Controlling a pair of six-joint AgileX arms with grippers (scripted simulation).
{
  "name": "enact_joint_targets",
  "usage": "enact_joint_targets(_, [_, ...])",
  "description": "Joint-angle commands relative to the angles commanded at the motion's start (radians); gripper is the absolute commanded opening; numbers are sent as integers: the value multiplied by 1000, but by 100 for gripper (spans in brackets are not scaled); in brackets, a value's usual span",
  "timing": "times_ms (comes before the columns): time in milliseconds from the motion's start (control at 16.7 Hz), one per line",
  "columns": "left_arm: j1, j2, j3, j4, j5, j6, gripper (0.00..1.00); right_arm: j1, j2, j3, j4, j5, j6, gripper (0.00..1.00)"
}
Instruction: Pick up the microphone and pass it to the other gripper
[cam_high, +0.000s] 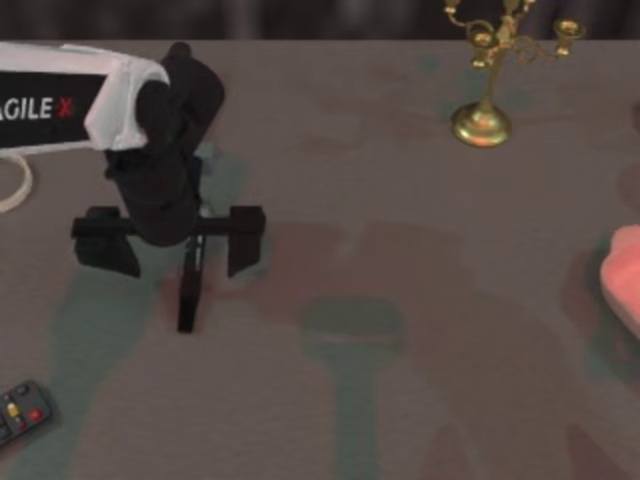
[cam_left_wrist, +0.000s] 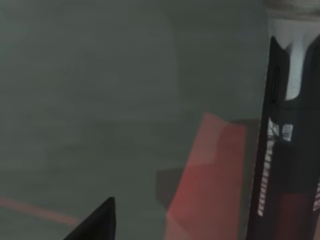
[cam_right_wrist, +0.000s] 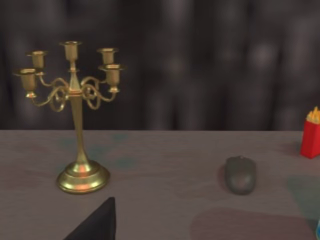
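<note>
The microphone (cam_high: 187, 290) lies on the table at the left as a slim black stick, its head end hidden under my left arm in the top view. My left gripper (cam_high: 175, 247) hangs over it, open, with one finger on each side of the stick and not touching it. In the left wrist view the microphone (cam_left_wrist: 285, 150) runs along one edge, pale head (cam_left_wrist: 295, 65) at the far end, and one dark fingertip (cam_left_wrist: 102, 217) shows. My right arm is outside the top view; only a fingertip (cam_right_wrist: 102, 217) shows in its wrist view, with nothing held.
A gold candelabra (cam_high: 485, 110) stands at the back right. A remote control (cam_high: 20, 410) lies at the front left corner, and a pink object (cam_high: 625, 275) sits at the right edge. The right wrist view also shows a grey mouse (cam_right_wrist: 240, 174) and a red fries box (cam_right_wrist: 311, 135).
</note>
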Motion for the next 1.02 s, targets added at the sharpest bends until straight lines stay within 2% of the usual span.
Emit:
enact_joint_targets(240, [2, 71, -59, 126, 1, 3, 100, 0, 0, 0, 0, 0, 0, 100])
enact_joint_targets(480, [2, 75, -62, 131, 1, 3, 100, 0, 0, 0, 0, 0, 0, 100])
enact_joint_targets(1020, [2, 75, -62, 131, 1, 3, 32, 0, 0, 0, 0, 0, 0, 100])
